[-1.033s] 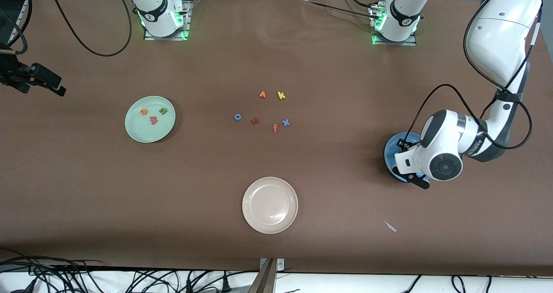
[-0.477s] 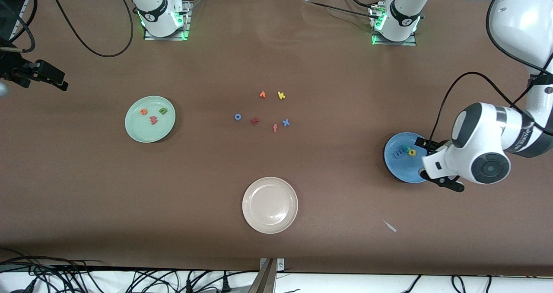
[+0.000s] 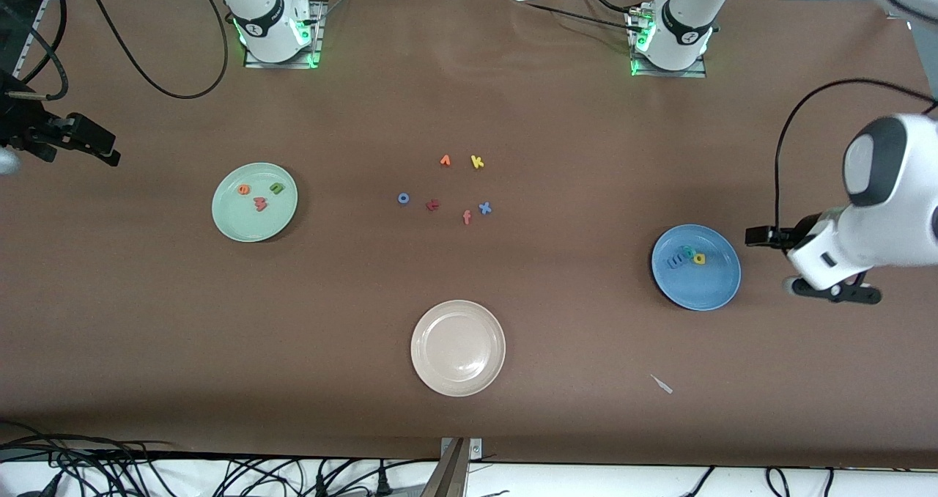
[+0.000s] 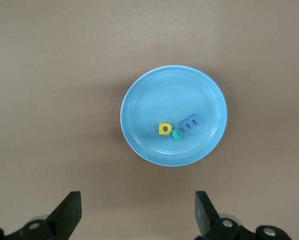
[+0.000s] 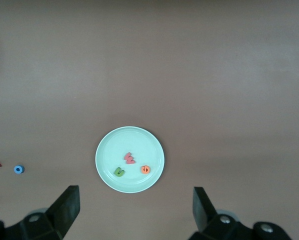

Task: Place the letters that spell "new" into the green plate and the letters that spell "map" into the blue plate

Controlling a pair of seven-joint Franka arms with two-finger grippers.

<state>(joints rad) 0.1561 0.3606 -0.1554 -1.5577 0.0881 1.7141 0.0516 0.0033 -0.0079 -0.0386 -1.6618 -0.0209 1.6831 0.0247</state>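
Letters are lying sorted: the green n (image 3: pixel 276 188), orange e (image 3: pixel 244 189) and salmon-red w (image 3: pixel 260 204) are sitting in the green plate (image 3: pixel 234 222), while the blue m (image 3: pixel 674 261), yellow a (image 3: pixel 700 259) and teal p (image 3: pixel 688 251) are resting close together in the blue plate (image 3: pixel 703 292). The left gripper (image 3: pixel 812 262) is hanging over bare table just beside the blue plate at the left arm's end, its fingers (image 4: pixel 69 210) standing wide apart and holding nothing. The right gripper (image 3: pixel 73 141) is hovering over the right arm's end of the table, jaws likewise spread and empty.

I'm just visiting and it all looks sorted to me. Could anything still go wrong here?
Probably little. The blue plate holds its three letters in a tight cluster, and the left gripper, open beside it, might nudge the plate if it swings low. The loose letters mid-table could be mistaken for unfinished work.
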